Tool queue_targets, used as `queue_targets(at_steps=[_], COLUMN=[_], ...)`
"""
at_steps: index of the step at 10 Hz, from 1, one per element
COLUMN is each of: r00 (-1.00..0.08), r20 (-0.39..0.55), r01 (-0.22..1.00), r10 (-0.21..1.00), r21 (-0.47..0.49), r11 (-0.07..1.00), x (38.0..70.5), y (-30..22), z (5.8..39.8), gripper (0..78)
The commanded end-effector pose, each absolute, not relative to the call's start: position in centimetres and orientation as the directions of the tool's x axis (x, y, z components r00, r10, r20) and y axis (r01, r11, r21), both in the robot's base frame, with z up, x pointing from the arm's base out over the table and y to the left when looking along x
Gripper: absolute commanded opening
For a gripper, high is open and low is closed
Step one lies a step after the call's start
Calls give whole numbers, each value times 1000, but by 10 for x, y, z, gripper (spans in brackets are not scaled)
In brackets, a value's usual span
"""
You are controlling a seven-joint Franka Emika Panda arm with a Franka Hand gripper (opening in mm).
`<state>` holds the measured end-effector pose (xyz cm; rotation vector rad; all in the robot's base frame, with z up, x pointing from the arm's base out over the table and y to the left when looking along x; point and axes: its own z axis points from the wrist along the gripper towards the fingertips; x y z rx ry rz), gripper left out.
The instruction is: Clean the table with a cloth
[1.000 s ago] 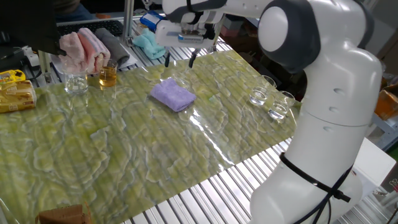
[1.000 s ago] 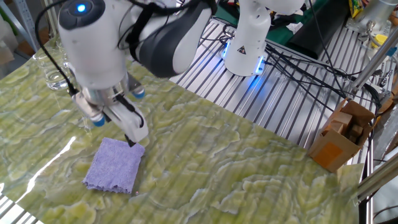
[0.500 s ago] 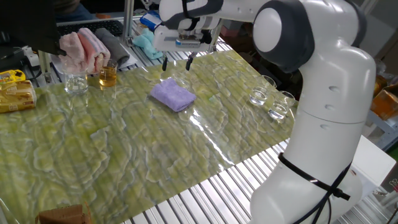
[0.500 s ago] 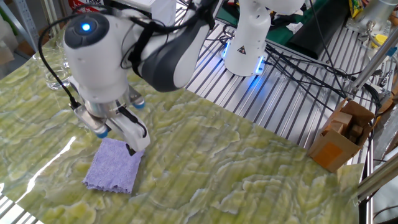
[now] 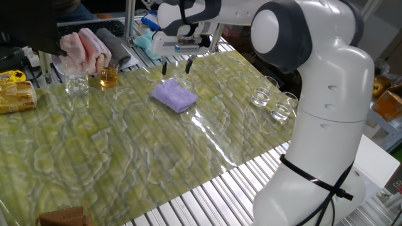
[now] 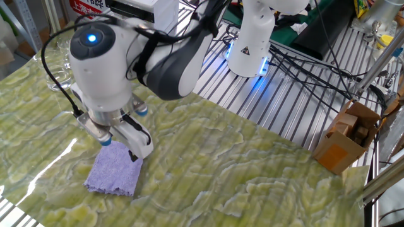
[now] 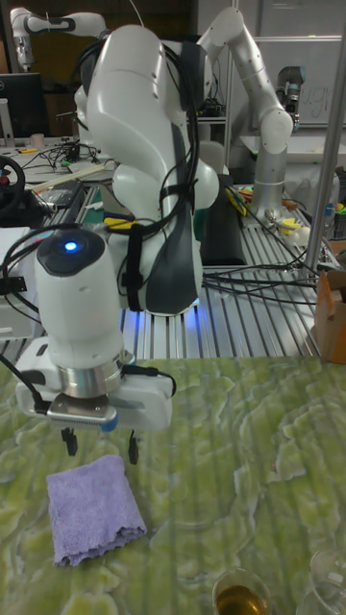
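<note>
My pincer [image 7: 99,445] hangs with its fingers apart in the left half of the tall view, just above the upper edge of the purple cloth [image 7: 93,508]. The cloth lies flat on the green bench [image 7: 250,480], lower left of the frame, directly below my fingertips [image 7: 133,449], untouched so far.

1. Table [image 5: 125,157]: glossy, wrinkled plastic-looking covering, marbled olive and yellow, with strong glare streaks; edged by bare silver metal slats [image 5: 207,194].
2. Cloth [image 7: 93,506]: soft matt lavender fabric, fine nap, scalloped hem.
3. Arm shell [image 5: 333,75]: smooth white plastic, slight sheen.
4. Glasses [image 5: 271,103]: clear, shiny.
5. Box [image 6: 344,142]: matt brown cardboard.
</note>
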<state>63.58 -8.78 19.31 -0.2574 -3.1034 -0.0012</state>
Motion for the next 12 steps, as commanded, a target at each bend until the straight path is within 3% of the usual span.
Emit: queue_targets(at_steps=[1, 9, 12], r00=[-990, -990, -970], r20=[-8, -22, 44], r01=[141, 142, 239], r10=[141, 142, 240], r21=[5, 15, -11], r11=[990, 990, 971], x=[641, 642, 642], y=[-94, -107, -107], z=[169, 158, 158], gripper=[774, 774, 774])
